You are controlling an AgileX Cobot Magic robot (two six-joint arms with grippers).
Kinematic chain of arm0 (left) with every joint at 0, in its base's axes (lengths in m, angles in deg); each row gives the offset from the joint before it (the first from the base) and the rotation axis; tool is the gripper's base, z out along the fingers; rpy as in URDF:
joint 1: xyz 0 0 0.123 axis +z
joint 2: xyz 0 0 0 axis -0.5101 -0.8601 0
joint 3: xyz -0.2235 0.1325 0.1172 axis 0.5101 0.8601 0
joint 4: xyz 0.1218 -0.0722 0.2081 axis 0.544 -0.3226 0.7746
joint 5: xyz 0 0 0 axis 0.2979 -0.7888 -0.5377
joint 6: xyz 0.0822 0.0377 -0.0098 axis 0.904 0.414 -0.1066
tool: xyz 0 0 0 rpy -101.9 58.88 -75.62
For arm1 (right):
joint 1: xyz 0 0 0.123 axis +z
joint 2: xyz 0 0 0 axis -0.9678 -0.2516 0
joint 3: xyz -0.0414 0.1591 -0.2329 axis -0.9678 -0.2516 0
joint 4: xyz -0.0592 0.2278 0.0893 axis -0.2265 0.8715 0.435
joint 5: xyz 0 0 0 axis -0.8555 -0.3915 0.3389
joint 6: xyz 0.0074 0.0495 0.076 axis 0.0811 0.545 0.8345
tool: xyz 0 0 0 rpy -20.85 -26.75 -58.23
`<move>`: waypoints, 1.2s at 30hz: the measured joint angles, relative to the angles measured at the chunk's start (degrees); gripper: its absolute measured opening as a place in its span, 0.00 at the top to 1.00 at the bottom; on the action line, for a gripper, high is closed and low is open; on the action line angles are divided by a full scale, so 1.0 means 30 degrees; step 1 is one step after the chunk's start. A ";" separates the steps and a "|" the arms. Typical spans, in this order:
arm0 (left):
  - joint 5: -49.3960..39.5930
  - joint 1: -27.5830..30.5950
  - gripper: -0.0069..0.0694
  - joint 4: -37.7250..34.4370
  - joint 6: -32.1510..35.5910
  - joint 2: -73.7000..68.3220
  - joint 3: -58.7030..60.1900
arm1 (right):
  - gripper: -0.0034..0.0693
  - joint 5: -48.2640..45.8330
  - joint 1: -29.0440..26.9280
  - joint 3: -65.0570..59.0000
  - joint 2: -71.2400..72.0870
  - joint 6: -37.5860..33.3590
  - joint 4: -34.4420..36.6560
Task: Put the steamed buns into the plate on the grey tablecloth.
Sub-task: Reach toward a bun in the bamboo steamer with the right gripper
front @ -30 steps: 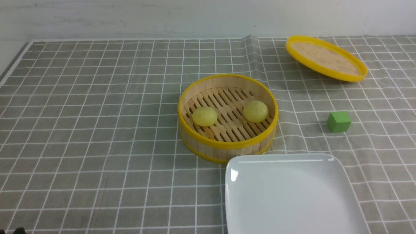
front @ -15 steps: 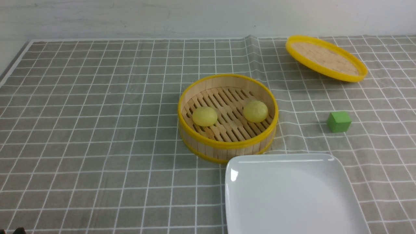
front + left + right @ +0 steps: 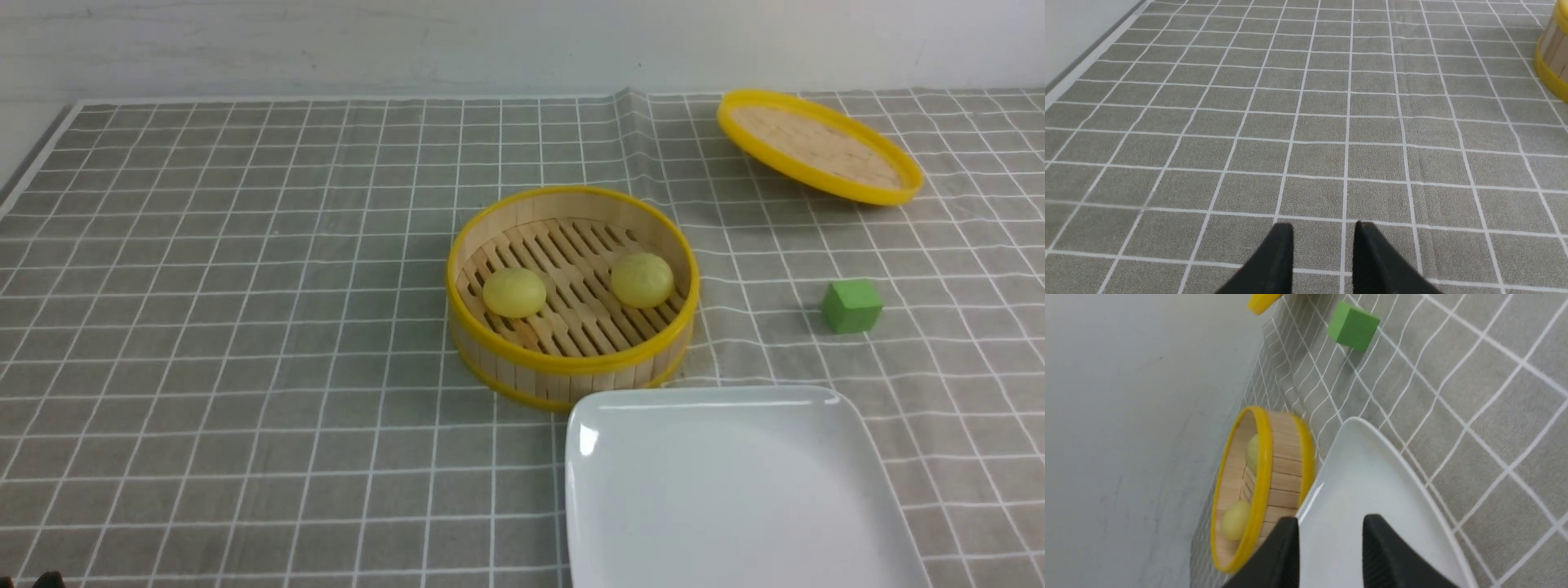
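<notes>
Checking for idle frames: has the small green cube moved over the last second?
No. The small green cube sits on the same squares of the grey grid-patterned tablecloth as before.

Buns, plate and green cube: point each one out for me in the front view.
left bun (image 3: 513, 292), front view, middle of its dome.
right bun (image 3: 642, 279), front view, middle of its dome.
plate (image 3: 735, 490), front view, bare centre.
green cube (image 3: 851, 307), front view, its middle.

two buns (image 3: 514, 292) (image 3: 642, 280), plate (image 3: 735, 498), cube (image 3: 851, 306) (one each)
</notes>
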 joint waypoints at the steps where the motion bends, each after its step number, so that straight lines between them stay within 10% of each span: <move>1: 0.0000 0.0000 0.59 0.0000 0.0000 0.0000 0.0000 | 0.63 0.0040 0.0000 0.0040 0.0000 -0.0051 0.0285; 10: 0.0000 0.0000 0.59 0.0000 0.0000 0.0000 0.0000 | 0.90 0.1789 0.0000 0.9009 -0.3980 -0.7835 -0.2178; 17: 0.0000 0.0000 0.59 0.0000 0.0000 0.0000 0.0000 | 0.96 -0.8150 0.0000 1.5515 -1.4655 -1.0154 -0.4490; 25: 0.0000 0.0000 0.59 0.0000 0.0000 0.0000 0.0000 | 0.96 -1.3474 0.1852 1.9423 -2.5301 -1.8010 0.1778; 31: 0.0000 0.0000 0.59 0.0000 0.0000 0.0000 0.0000 | 0.95 -1.2341 0.4079 2.3385 -2.8728 -1.7999 0.1770; 36: 0.0000 0.0000 0.59 0.0000 0.0000 0.0000 0.0000 | 0.94 -1.0603 0.6355 2.7533 -3.1835 -1.4941 -0.2912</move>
